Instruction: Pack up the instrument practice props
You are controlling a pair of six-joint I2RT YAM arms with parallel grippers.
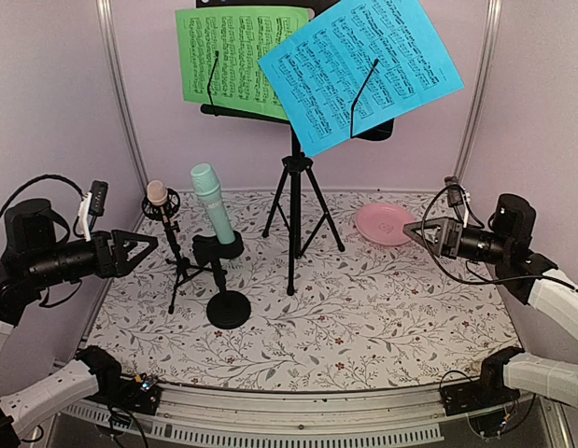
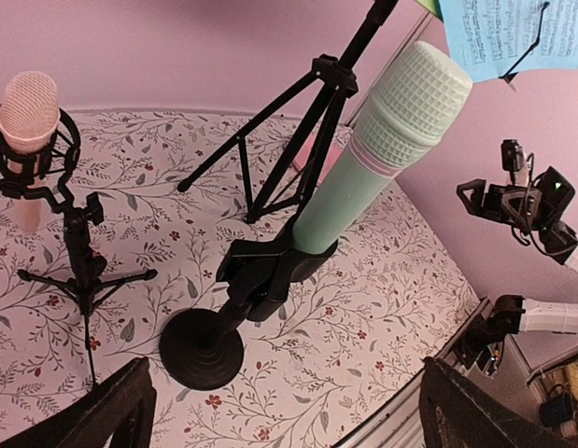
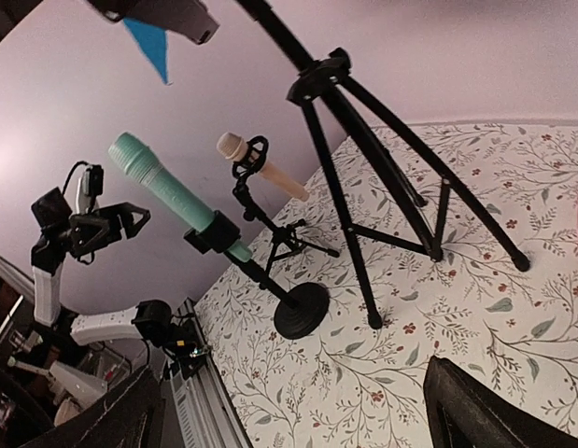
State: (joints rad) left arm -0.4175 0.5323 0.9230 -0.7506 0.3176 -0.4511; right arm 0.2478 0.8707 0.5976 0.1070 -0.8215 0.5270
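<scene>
Top external: mint-green microphone [image 1: 212, 203] near-upright, head up, slightly left.

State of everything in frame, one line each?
music stand: upright, legs spread
green sheet: on its desk, straight
blue sheet: on its desk, skewed, overlapping the green sheet
mint-green microphone: clipped in round-base stand, tilted
pink microphone: in shock mount on small tripod
pink dish: flat, empty
left gripper: open, holding nothing
right gripper: open, holding nothing
</scene>
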